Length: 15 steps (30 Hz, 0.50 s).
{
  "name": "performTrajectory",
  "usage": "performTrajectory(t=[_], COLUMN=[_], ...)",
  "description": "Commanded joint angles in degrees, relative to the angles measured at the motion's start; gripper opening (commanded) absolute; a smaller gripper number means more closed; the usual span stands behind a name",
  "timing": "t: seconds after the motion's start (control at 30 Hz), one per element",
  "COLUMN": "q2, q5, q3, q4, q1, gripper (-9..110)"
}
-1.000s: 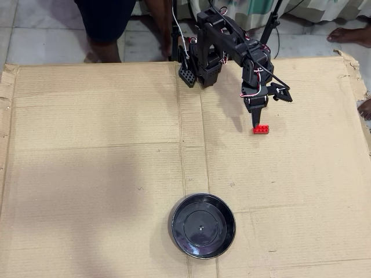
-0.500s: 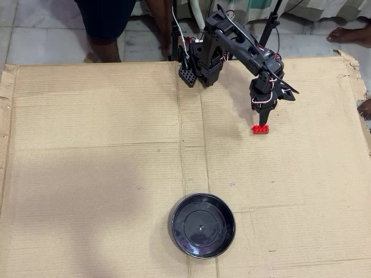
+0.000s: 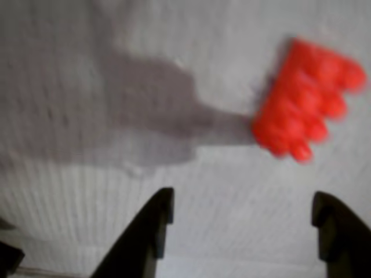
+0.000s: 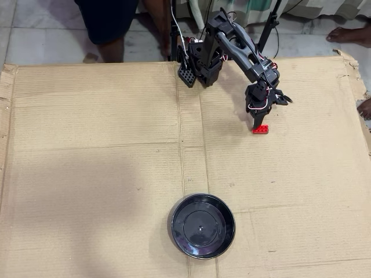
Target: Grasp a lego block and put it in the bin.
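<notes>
The lego block (image 4: 260,129) lies flat on the cardboard sheet (image 4: 104,150) in the upper right of the overhead view, well apart from the bin (image 4: 203,226), which sits at the bottom centre of that frame. The gripper (image 4: 256,123) hangs just above and beside the block, its tip at the brick's upper left edge. In the wrist view the gripper (image 3: 240,223) has its fingers apart, both dark fingertips (image 3: 159,217) at the bottom of the frame with bare cardboard between them, and nothing held. The lego block (image 3: 307,107) shows there blurred in the upper right, tilted, outside the gap and across the right-hand finger's line.

The step in hand looks like lining up for the grasp. To do it well, the gripper should probably shift toward the upper right of the wrist frame until the brick sits midway between the fingers, turn the wrist so the fingers close across the brick's short sides, and only then come down and close. Closing from the present pose would likely miss the brick or nudge it away.

No brand, label or writing can be read in either view; the wrist picture is too soft for any stud marking
</notes>
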Motion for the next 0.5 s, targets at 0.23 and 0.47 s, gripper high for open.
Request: performTrajectory(t=[0.23, 0.47], q2=[-0.7, -9.3], q5=[0.5, 0.4], q3=[0.1, -0.6], q4=[-2.1, -14.2], q1=[-4.3, -4.4], gripper=[27, 27])
